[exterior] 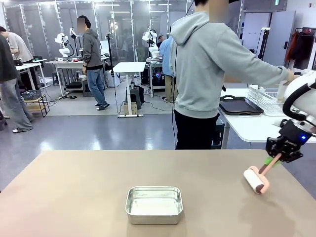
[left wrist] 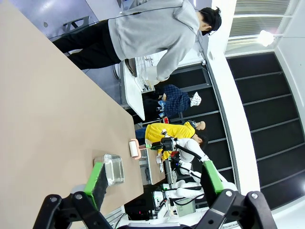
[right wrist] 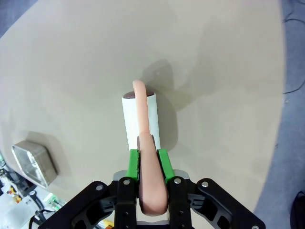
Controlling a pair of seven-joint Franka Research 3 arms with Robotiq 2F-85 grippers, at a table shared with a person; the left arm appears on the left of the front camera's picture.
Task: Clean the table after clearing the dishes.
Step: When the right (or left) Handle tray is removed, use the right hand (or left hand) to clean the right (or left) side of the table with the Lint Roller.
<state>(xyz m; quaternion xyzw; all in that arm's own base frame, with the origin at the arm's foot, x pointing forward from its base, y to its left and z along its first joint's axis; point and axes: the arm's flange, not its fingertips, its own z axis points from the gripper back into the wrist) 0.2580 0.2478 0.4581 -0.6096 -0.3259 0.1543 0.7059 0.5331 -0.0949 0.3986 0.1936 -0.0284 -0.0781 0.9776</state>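
Observation:
Above the tan table (exterior: 74, 187) is a pink-handled roller with a white roll (exterior: 256, 179) near its right edge. My right gripper (exterior: 279, 154) is shut on the roller's handle, and the roll is a little above the tabletop. In the right wrist view the green pads (right wrist: 134, 162) clamp the handle and the roll (right wrist: 131, 119) hangs ahead above the table (right wrist: 214, 71). My left gripper (left wrist: 152, 179) is open and holds nothing, high above the table (left wrist: 47, 109). The dishes are out of view. A person in a grey hoodie (exterior: 207, 64) stands at the far side, reaching right.
A small square steel pan (exterior: 154, 204) sits at the table's near middle, also seen in the left wrist view (left wrist: 113, 169). A white side table (exterior: 252, 126) at the far right bears a dark tray (exterior: 240, 105) and a wire rack (exterior: 266, 98).

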